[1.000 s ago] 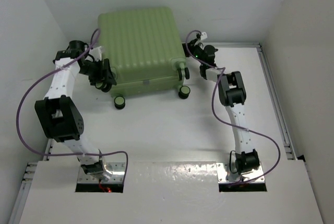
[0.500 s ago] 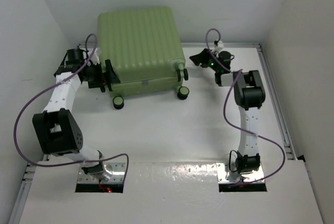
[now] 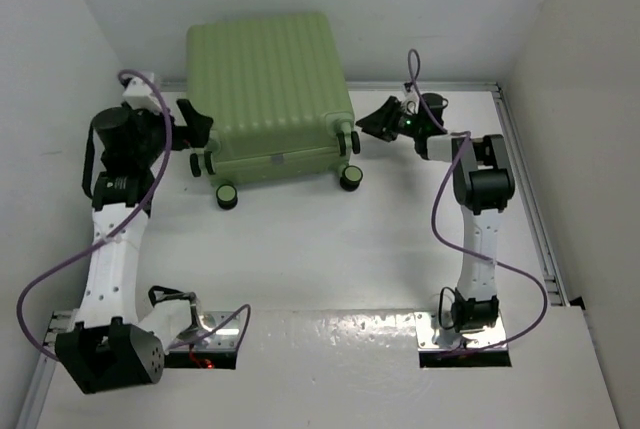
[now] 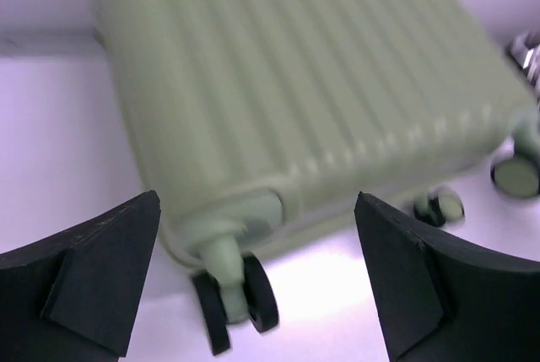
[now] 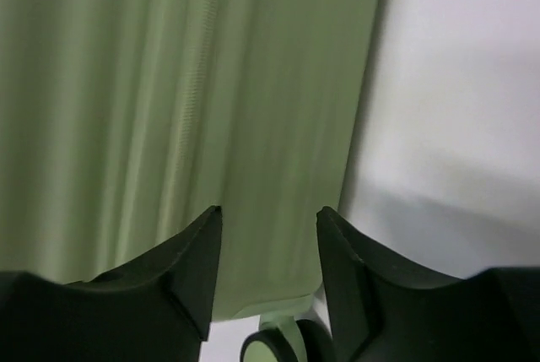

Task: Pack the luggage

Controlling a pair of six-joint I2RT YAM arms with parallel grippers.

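Observation:
The luggage is a large light-green ribbed suitcase, lying closed at the back of the table with its small black wheels toward me. My left gripper hovers open just off its left near corner. In the left wrist view that gripper frames the luggage and a corner wheel, touching neither. My right gripper is open beside the right side of the luggage. In the right wrist view nothing lies between its fingers, and the green shell sits just beyond them.
White walls close in on the table at the left, back and right. A metal rail runs along the right edge. Purple cables loop from both arms. The arm bases sit at the near edge.
Both grippers have opened. The left arm has swung back to the left and up; the right gripper has drawn away to the right of the case's corner.

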